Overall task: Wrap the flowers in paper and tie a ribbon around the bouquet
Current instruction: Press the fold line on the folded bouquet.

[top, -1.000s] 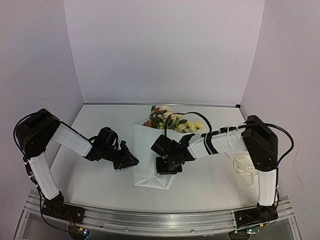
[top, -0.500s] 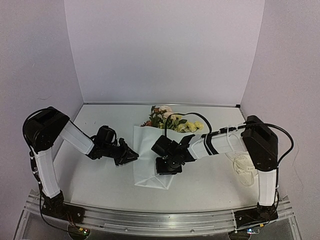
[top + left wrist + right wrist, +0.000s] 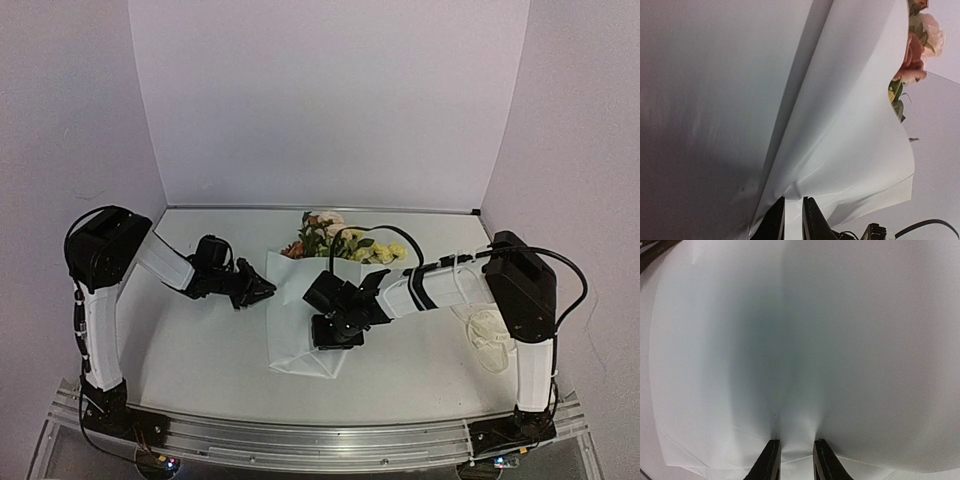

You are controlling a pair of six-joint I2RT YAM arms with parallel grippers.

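Note:
The white paper (image 3: 295, 320) lies at the table's middle, with the flowers (image 3: 345, 240) poking out of its far end. My left gripper (image 3: 266, 290) is at the sheet's left edge and is part open; in the left wrist view the paper (image 3: 840, 125) runs down between the two dark fingers (image 3: 812, 222) and pink blooms (image 3: 920, 40) show at the top right. My right gripper (image 3: 335, 335) points down onto the sheet's middle, part open, its fingertips pressing on the paper (image 3: 796, 405). The stems are hidden under the paper. The ribbon (image 3: 488, 335) lies loosely coiled at the right.
The right arm's black cable (image 3: 385, 230) loops over the flowers. White walls close the back and both sides of the table (image 3: 200, 350). A metal rail (image 3: 320, 445) runs along the near edge.
My left gripper has moved away from the near edge toward the back, along the paper's left edge, without holding it. The right gripper has stayed in place on the paper.

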